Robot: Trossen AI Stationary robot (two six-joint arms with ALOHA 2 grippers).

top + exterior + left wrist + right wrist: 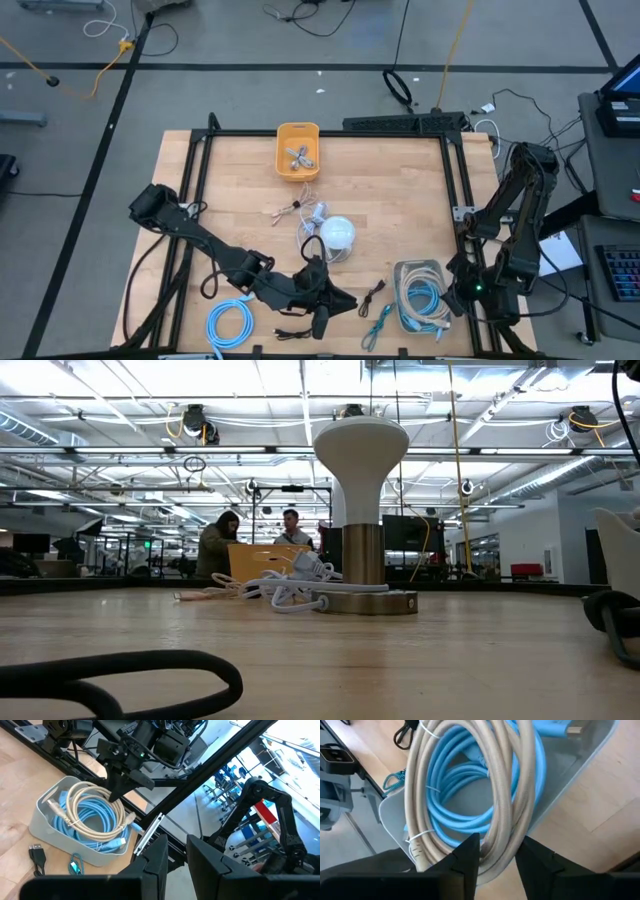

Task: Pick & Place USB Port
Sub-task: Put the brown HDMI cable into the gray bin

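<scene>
A grey tray (398,300) at the table's near right holds a coiled beige cable (505,805) and a blue cable (465,795). My right gripper (497,850) points steeply down over the tray, its fingers apart on either side of a strand of the beige coil. It also shows above the tray (50,832) in the left wrist view, as my right gripper (117,795). My left gripper (345,300) hovers near the table's near edge, pointing level toward the tray, with nothing in its narrow gap (177,850). An orange bin (298,150) at the far side holds small grey USB pieces (297,157). My right gripper comes at the beige coil (495,837) from above, slanting down, with one finger (467,852) on each side of a strand lying in the tray. Whether the fingers touch the cable I cannot tell.
A lamp with a white dome (337,235) stands mid-table beside a white cable bundle (312,215). A blue coil (230,322), a teal cable (378,325) and a black USB cable (375,293) lie near the near edge. A black frame (455,200) borders the table.
</scene>
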